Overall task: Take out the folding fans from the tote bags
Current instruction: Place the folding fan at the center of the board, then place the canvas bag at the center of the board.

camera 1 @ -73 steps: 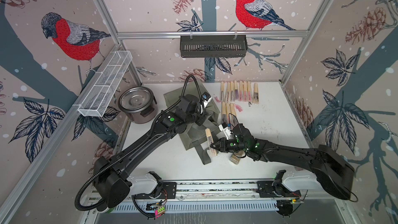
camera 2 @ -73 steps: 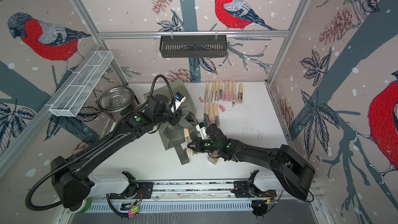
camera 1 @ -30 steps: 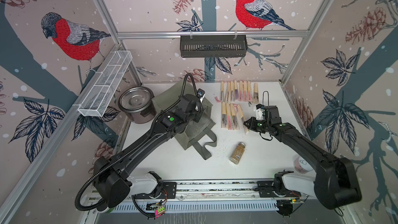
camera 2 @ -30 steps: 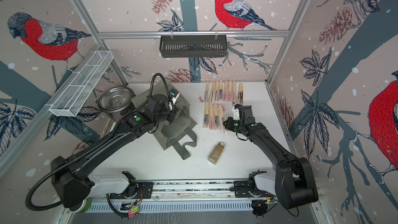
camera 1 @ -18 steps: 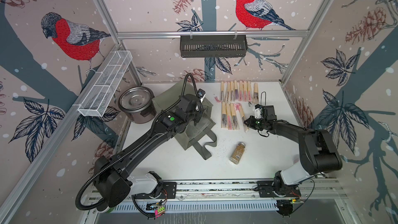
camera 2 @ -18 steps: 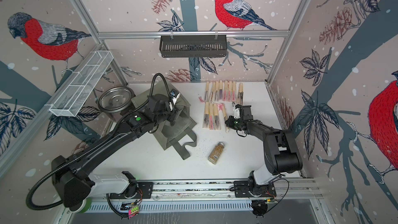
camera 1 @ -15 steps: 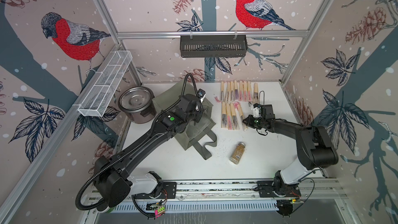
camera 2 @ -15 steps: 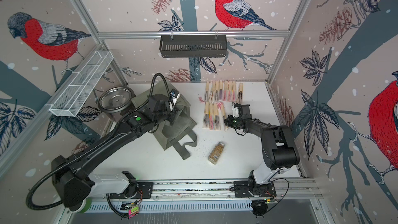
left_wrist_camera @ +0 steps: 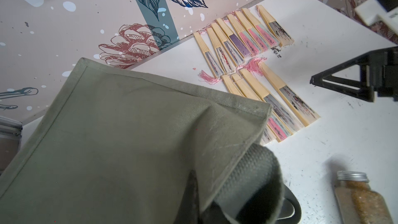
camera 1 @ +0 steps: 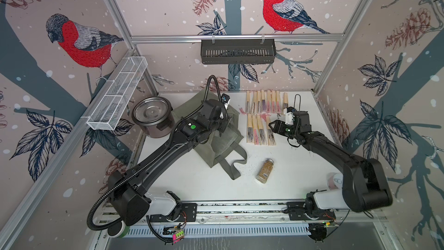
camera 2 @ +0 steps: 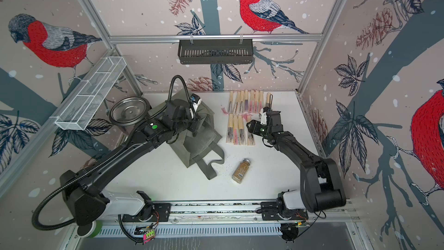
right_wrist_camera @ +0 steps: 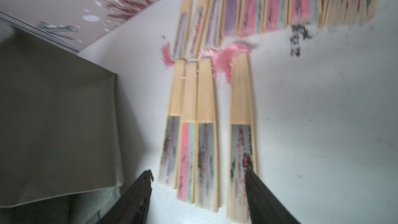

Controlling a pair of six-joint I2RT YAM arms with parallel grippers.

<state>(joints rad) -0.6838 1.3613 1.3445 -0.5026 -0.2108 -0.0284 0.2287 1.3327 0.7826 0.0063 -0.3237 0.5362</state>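
Bamboo folding fans (camera 1: 257, 128) looked light, stiff and slippery; I judged the bare sticks the best hold. The right gripper (right_wrist_camera: 198, 172) stood apart and empty, while the left gripper (camera 1: 225, 122) was pinched on the soft tote bag (camera 1: 216, 145).

The olive-grey fabric tote bag (left_wrist_camera: 129, 136) hides part of the near pale bamboo folding fans (left_wrist_camera: 288, 94); the right wrist view is blurred.

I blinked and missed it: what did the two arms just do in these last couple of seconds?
The right gripper carried a folding fan from the tote bag to the laid-out fans, then opened and let it go. The left gripper stayed shut on the bag; pot and spice jar unmoved.
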